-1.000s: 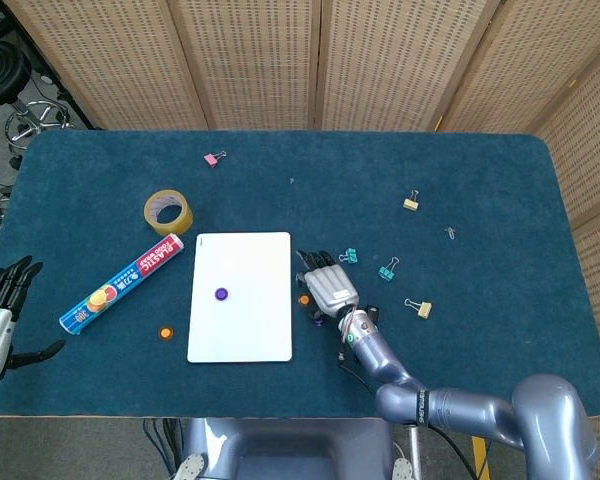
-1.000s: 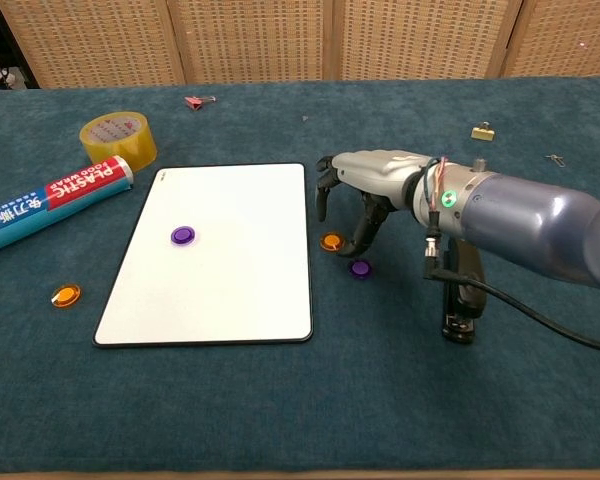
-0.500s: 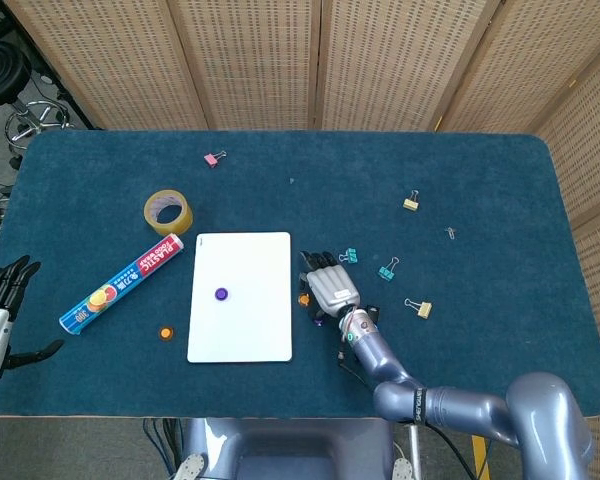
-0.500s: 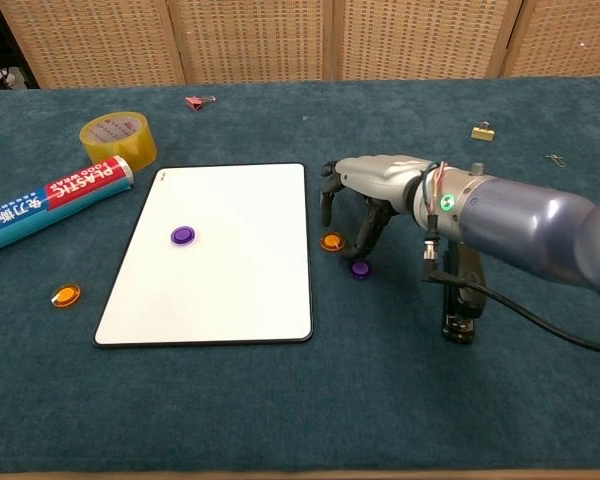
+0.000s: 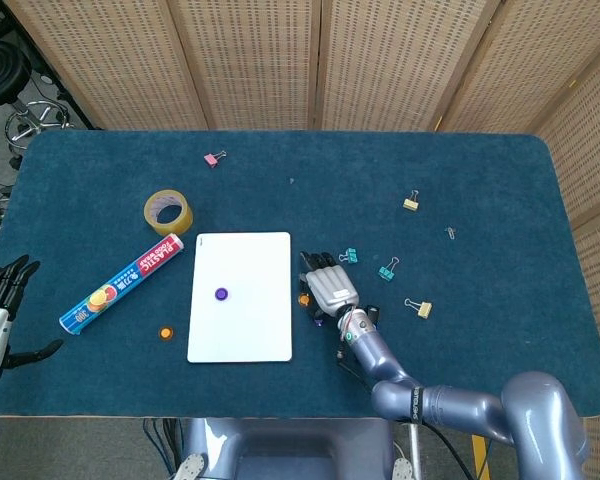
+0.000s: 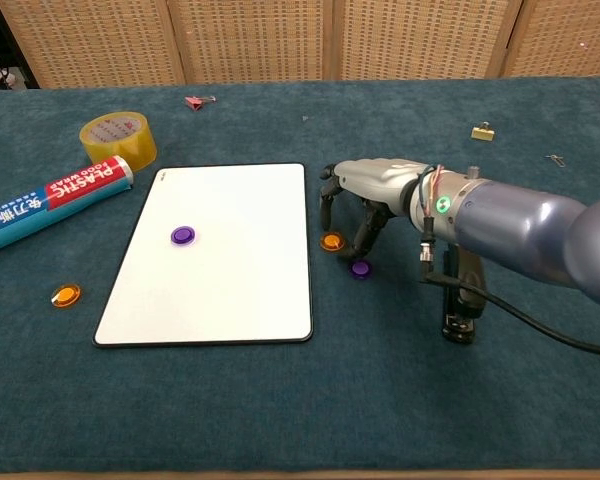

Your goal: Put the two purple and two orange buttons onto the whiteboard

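Woven screens stand behind our worktop [image 6: 280,420], which is covered in dark blue cloth.

Nearest to us, our right hand [image 6: 375,190] arches palm-down over the cloth just right of the whiteboard [image 6: 220,280], holding nothing, its fingers [image 6: 363,235] pointing downward and apart. One fingertip comes down right at a purple button [image 6: 359,267] on the cloth; whether it touches, we cannot tell. An orange button [image 6: 331,241] lies just beside that one, under the hand, between it and the whiteboard's right edge. In the head view the same hand [image 5: 329,288] partly covers both.

Our left hand [image 5: 0,300] shows only in the head view, at the worktop's left edge, fingers spread and empty.

On the whiteboard rests a second purple button [image 6: 183,235], left of its middle. The other orange button [image 6: 66,295] lies on the cloth well left of the whiteboard's near corner.

Further back, a plastic-wrap box [image 6: 50,205] lies slantwise left of the whiteboard, with a tape roll [image 6: 117,138] touching its far end. Binder clips are scattered beyond: a pink one [image 6: 194,101] at the back and a yellow one [image 6: 483,131] to the right.
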Robot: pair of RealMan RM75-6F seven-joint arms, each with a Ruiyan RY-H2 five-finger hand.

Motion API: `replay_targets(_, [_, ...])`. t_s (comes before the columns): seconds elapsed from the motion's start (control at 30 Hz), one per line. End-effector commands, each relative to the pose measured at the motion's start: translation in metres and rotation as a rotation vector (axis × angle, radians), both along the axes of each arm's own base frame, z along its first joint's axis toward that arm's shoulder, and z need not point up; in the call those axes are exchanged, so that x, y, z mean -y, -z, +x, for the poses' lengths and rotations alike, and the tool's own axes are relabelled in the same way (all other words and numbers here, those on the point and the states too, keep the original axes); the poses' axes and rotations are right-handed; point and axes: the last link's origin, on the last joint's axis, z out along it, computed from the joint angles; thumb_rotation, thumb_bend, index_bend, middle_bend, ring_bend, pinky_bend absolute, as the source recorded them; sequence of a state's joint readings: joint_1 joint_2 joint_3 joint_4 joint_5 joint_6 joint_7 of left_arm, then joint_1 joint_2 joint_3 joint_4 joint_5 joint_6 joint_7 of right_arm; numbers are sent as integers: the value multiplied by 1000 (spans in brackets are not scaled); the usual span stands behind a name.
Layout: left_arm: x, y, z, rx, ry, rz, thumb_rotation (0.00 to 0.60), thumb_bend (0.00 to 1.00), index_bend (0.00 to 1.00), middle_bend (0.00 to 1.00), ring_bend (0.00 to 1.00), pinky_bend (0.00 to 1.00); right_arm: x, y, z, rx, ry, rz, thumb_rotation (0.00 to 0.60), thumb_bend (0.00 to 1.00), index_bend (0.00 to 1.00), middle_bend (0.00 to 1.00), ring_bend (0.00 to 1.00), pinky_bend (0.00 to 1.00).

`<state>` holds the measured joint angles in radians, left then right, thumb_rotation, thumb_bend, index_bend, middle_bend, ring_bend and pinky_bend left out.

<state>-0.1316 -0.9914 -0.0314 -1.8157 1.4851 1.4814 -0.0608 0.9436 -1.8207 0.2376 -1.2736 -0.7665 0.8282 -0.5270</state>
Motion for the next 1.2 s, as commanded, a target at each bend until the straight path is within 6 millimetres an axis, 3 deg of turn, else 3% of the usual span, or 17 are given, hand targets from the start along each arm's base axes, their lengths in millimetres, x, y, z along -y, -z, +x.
replay_targets(0.03, [0,0,0,0,0,0,600,32,0,0,0,0,0,0,1,3,-1,0,600,316,402,0,0,0])
replay_targets(1.2, [0,-1,0,7,-1,-5,600,32,0,0,0,0,0,9,1,11,2,8,600,360,492,0,0,0])
